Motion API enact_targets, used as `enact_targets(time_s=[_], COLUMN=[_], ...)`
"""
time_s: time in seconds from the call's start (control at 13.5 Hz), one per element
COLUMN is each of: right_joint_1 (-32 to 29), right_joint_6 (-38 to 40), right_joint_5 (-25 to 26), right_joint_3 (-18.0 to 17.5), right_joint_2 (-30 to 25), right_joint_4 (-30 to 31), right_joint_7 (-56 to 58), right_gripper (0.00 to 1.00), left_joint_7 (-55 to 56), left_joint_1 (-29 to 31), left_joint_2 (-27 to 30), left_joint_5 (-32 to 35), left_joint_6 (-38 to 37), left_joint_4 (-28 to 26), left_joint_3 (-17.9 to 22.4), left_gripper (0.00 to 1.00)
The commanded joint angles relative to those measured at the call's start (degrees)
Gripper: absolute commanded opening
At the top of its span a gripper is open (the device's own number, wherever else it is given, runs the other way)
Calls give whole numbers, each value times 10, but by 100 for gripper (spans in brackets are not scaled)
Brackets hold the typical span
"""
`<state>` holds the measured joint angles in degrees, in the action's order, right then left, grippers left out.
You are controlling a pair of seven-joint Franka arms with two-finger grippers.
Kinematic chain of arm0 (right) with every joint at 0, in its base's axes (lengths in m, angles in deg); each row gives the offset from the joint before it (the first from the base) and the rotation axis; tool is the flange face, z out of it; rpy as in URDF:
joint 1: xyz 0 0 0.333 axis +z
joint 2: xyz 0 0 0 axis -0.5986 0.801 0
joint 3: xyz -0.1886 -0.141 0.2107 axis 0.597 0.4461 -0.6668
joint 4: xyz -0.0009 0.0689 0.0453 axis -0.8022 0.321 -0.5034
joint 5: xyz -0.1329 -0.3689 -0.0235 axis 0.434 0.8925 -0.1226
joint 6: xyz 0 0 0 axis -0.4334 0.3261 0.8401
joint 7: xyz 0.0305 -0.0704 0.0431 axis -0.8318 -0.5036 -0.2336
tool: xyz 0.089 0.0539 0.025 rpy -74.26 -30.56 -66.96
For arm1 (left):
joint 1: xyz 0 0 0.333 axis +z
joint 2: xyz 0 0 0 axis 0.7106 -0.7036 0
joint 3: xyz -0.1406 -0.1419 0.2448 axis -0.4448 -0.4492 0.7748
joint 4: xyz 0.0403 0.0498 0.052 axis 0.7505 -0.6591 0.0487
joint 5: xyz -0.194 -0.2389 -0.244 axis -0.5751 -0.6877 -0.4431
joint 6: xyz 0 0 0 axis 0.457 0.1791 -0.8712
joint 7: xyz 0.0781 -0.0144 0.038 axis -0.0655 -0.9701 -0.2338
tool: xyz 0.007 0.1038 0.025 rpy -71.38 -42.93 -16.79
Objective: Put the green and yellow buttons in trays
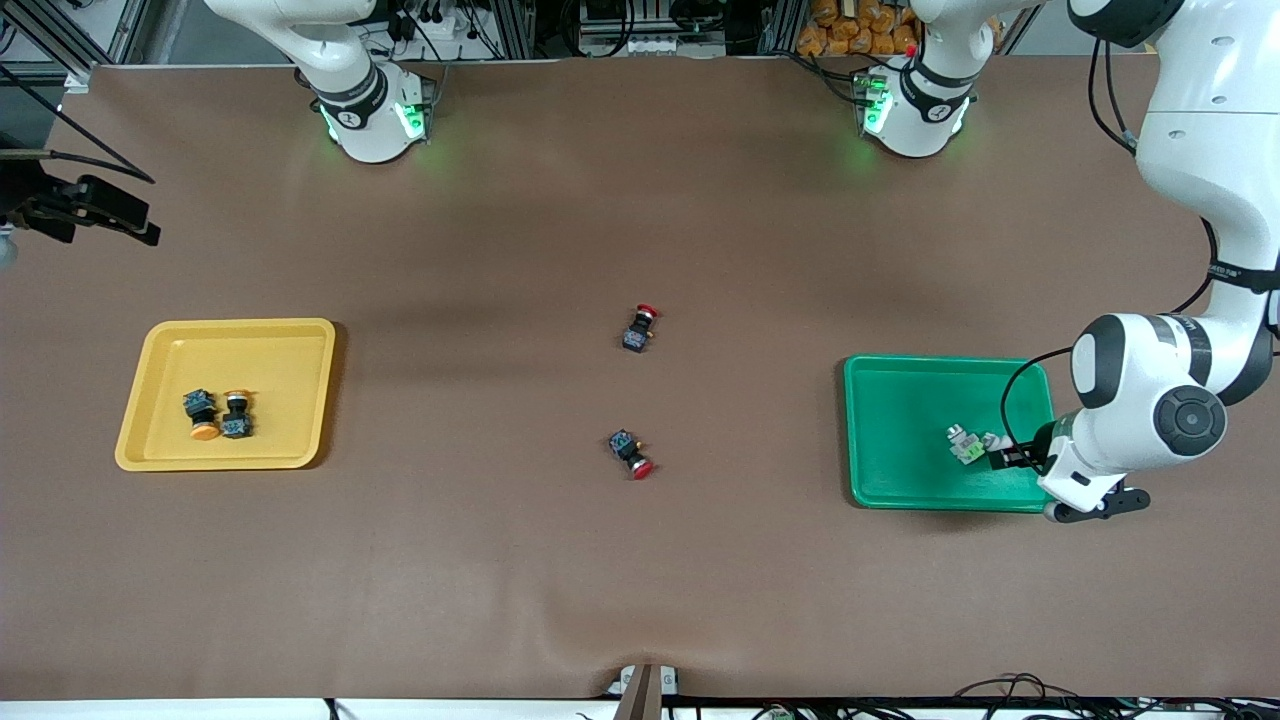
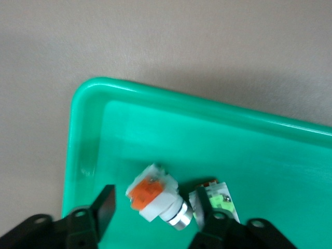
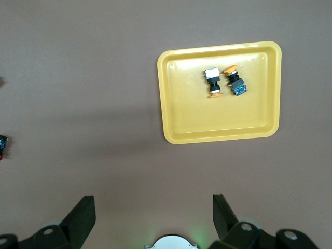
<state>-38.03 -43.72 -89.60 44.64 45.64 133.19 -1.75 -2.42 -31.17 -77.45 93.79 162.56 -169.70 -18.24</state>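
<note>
1. front view: the yellow tray (image 1: 160,345) lay toward the right arm's end of the tabletop (image 1: 640,580), with both yellow buttons (image 1: 218,413) lying side by side in it. the green tray (image 1: 890,400) lay toward the left arm's end, and two green buttons (image 1: 964,445) rested in it, just beside the left hand (image 1: 1000,452). two red-capped buttons (image 1: 638,328) lay apart in the middle of the tabletop, in neither tray.
2. left wrist view: the left hand (image 2: 155,215) was spread wide and low over the green tray (image 2: 249,140). one green button (image 2: 158,197) lay on its side on the tray floor between the fingers (image 2: 104,205), with a gap at one finger; contact with the other was unclear.
3. right wrist view: the right hand (image 3: 153,215) hung high over bare tabletop, fingers wide and holding nothing, waiting. the yellow tray (image 3: 181,104) held both yellow buttons (image 3: 224,82).
4. progress: all four target buttons appeared to sit in matching trays; judging by that, only pulling the left hand clear was left.
</note>
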Motion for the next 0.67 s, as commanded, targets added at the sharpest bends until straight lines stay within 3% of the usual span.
enact_targets(time_s=[0.0, 0.22, 0.59], right_joint_1=[-6, -6, -1], right_joint_6=[0, 1, 6], right_joint_5=[3, -3, -21], right_joint_3=[-6, -7, -7], right_joint_2=[4, 8, 30], right_joint_4=[-9, -22, -31], right_joint_7=[7, 0, 2], right_gripper=[100, 100, 100], left_joint_7=[-8, -8, -8], left_joint_1=[2, 4, 5], left_joint_2=[63, 133, 209], left_joint_5=[7, 6, -37], left_joint_6=[-24, -69, -208], left_joint_4=[-6, 16, 96], left_joint_3=[-2, -3, -7], left_gripper=[100, 100, 100])
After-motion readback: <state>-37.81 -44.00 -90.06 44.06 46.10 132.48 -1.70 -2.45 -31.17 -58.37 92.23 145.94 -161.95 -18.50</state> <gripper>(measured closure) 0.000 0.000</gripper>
